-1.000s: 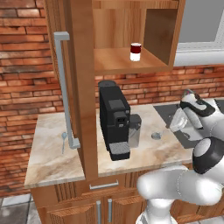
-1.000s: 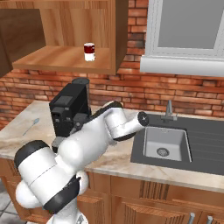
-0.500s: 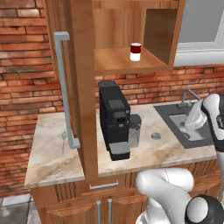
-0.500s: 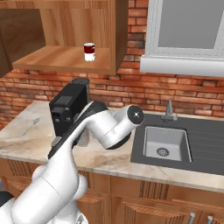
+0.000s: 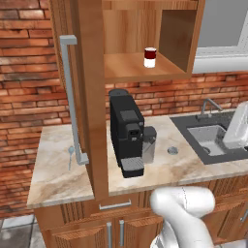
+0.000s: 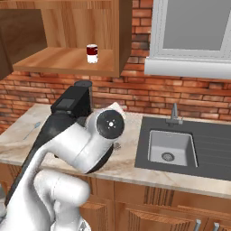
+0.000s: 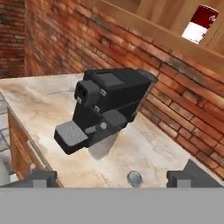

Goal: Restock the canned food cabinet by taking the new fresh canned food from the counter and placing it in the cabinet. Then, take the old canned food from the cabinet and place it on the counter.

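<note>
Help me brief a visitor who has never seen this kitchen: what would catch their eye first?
Probably the red-and-white can standing alone on the shelf of the open wall cabinet. Below it, the black coffee machine sits on the marbled counter, with a small flat grey tin lying between it and the sink.

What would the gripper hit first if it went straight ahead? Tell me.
Probably the black coffee machine. In the hand view it sits dead centre between the open fingers, with the small flat tin lying low on the counter just ahead. Depth is hard to judge, so the tin might be passed over.
</note>
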